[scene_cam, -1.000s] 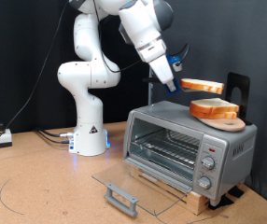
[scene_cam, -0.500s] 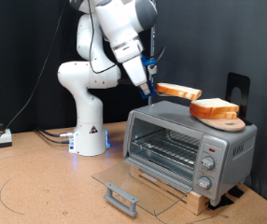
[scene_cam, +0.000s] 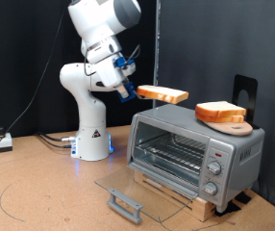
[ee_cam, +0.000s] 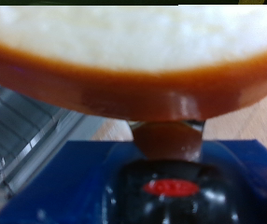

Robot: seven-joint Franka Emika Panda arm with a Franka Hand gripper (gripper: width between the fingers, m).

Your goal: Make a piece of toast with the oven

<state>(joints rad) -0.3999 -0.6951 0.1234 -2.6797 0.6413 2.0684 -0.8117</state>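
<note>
The gripper (scene_cam: pixel 131 93) is closed on a spatula that carries 1 piece of toast (scene_cam: pixel 164 94), light, soft and crumbly, in the air above the open oven (scene_cam: pixel 195 152).

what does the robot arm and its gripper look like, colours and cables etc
The arm is glossy white with rounded, bulbous joints and a flared white base showing a small blue light low down. Black cables trail from the base across the table. The gripper end is darker, with blue parts near the fingers. In the wrist view, a blue body with a black housing and a red oval mark shows.
</note>
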